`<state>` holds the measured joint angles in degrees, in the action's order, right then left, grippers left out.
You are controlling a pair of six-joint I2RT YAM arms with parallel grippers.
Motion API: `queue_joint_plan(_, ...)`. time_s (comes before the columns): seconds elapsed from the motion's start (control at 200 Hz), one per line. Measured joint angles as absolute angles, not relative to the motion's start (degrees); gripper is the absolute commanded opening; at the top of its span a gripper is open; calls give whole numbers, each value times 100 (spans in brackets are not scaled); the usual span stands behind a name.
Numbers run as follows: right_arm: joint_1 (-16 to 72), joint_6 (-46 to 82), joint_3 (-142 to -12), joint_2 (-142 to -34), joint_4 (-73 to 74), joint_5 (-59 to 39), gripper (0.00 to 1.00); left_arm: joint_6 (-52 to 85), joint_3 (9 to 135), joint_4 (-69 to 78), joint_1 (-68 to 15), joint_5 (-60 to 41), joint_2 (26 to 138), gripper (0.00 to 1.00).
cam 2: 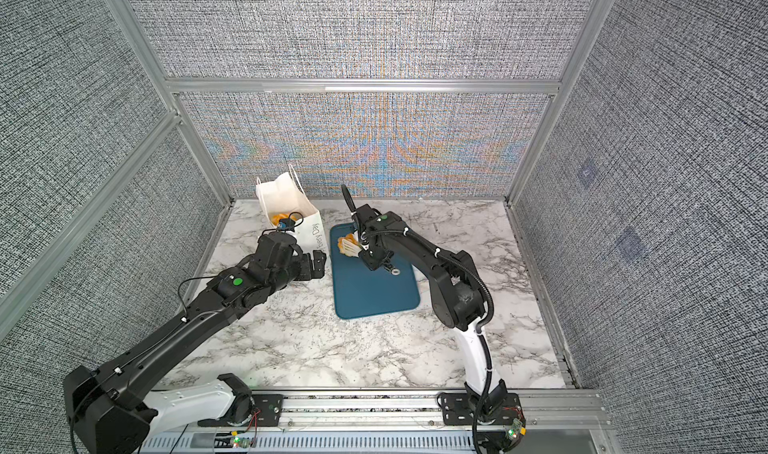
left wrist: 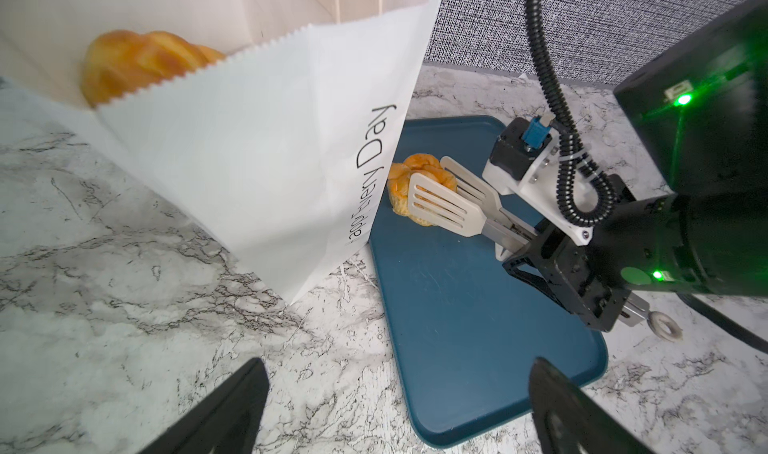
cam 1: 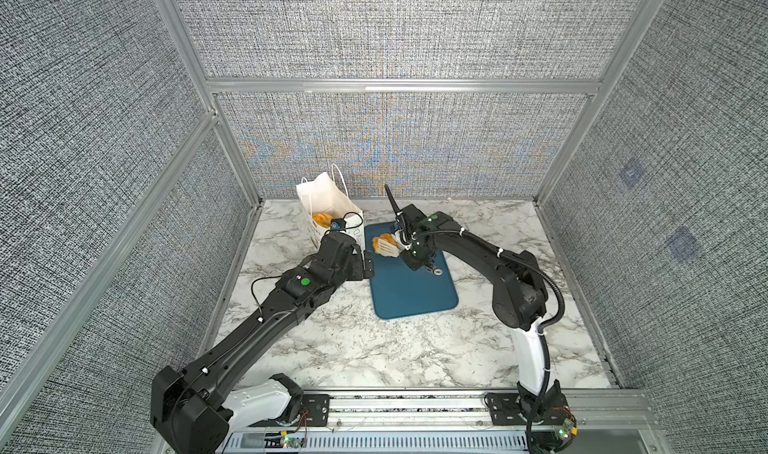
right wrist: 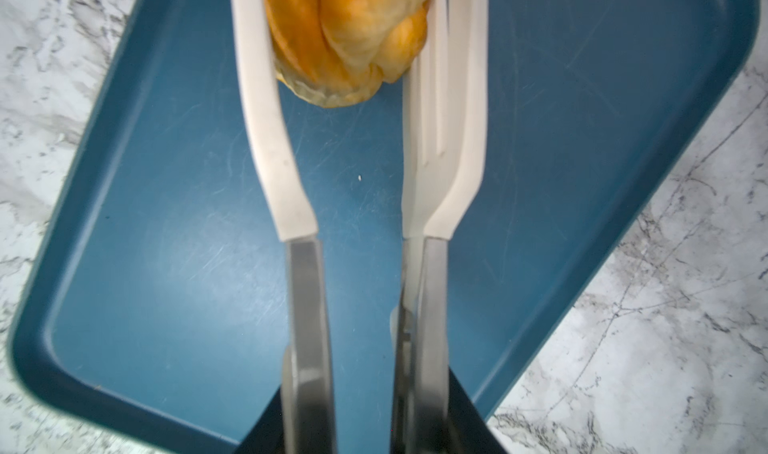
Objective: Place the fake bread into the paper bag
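Observation:
The white paper bag [cam 1: 328, 204] [cam 2: 286, 198] [left wrist: 257, 148] stands open at the back left, with golden fake bread [cam 1: 322, 219] [left wrist: 137, 63] lying inside. My right gripper [cam 1: 415, 258] [cam 2: 374, 260] [right wrist: 361, 389] is shut on the metal handles of white slotted tongs [left wrist: 440, 206] [right wrist: 274, 140]. The tongs clamp another golden fake bread [cam 1: 382, 242] [cam 2: 346, 242] [left wrist: 409, 181] [right wrist: 353, 36] at the tray's far end, right beside the bag. I cannot tell whether it touches the tray. My left gripper [cam 1: 368, 264] [cam 2: 318, 264] [left wrist: 399, 362] is open and empty, low beside the bag's near corner.
A flat dark-teal tray [cam 1: 411, 294] [cam 2: 374, 294] [left wrist: 478, 327] [right wrist: 166, 264] lies on the marble table [cam 1: 353, 348], right of the bag. Grey fabric walls with aluminium posts enclose the back and both sides. The arm bases stand on a rail at the front edge.

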<state>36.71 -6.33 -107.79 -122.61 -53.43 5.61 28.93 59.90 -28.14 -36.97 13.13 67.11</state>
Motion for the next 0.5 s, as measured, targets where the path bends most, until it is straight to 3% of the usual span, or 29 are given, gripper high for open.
queue_joint_plan(0.5, 3632, -489, -10683, -11614, -5367, 283, 39, 2580, 6615, -3199, -3697, 1184, 6781, 99)
